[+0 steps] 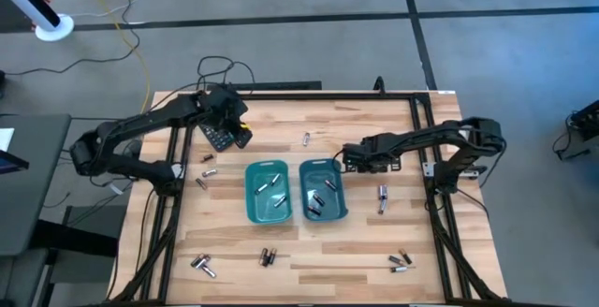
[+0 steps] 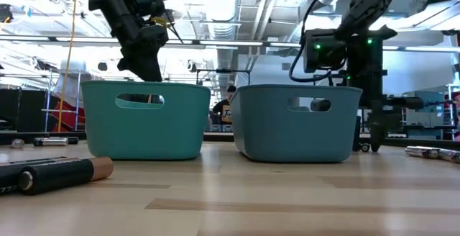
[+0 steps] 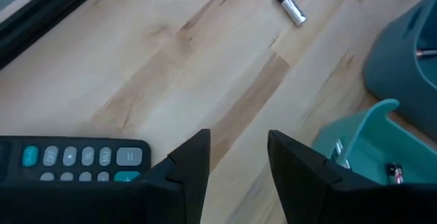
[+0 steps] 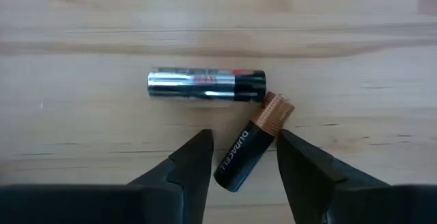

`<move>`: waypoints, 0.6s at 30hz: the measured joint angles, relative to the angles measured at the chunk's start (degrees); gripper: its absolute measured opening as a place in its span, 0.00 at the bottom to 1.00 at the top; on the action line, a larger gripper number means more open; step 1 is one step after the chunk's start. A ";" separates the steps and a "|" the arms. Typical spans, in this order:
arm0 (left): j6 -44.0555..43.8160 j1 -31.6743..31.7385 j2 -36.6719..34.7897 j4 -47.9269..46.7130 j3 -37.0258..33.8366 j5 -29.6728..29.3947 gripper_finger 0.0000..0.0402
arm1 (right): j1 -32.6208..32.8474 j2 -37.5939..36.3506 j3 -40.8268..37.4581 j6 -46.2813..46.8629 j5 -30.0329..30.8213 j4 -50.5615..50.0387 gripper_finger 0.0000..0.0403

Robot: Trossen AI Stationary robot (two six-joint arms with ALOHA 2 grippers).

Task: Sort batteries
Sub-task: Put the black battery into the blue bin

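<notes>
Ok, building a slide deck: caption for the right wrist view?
Right hand open around a dark copper-tipped battery, a silvery battery lying just beyond on the wooden table.

Two bins point(image 1: 268, 193) side by side mid-table (batteries point(image 1: 204, 266) scattered around), calculator point(image 1: 220, 136) behind the left one

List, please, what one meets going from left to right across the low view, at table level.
Dark cylindrical battery with a copper end, lying nearest the camera → left teal plastic bin → right teal plastic bin → silvery-grey cylindrical batteries lying at the right edge.
</notes>
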 joint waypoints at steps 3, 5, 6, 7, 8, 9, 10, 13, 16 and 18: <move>0.33 0.53 0.00 -0.04 0.00 1.04 0.35 | -0.01 0.53 0.02 0.09 0.04 0.06 0.40; 0.41 0.56 0.00 -0.04 0.00 1.06 0.35 | 0.00 0.52 0.02 0.44 0.02 0.14 0.34; 0.54 0.56 0.00 -0.06 0.00 1.06 0.35 | 0.00 0.51 0.02 0.44 0.00 0.25 0.30; 0.72 0.56 0.00 -0.04 0.00 1.06 0.35 | 0.00 0.51 0.02 0.46 -0.03 0.25 0.26; 0.75 0.56 0.00 -0.07 0.00 1.06 0.35 | 0.00 0.51 0.00 0.48 -0.02 0.06 0.22; 0.75 0.56 0.00 -0.07 0.00 1.06 0.35 | 0.00 0.51 0.00 0.46 -0.02 -0.13 0.18; 0.81 0.56 0.00 -0.07 0.00 1.06 0.35 | 0.00 0.51 0.02 0.46 -0.03 -0.28 0.15; 1.97 0.56 0.00 -0.07 0.00 1.04 0.35 | 0.00 -0.14 0.31 0.44 -0.03 -2.05 0.07; 3.73 0.56 0.00 -0.19 0.00 1.02 0.35 | 0.26 -2.37 0.95 0.43 -0.11 -5.94 0.04; 3.94 0.56 0.00 -0.21 0.00 1.03 0.35 | 0.28 -4.88 1.17 0.66 -0.29 -10.63 0.04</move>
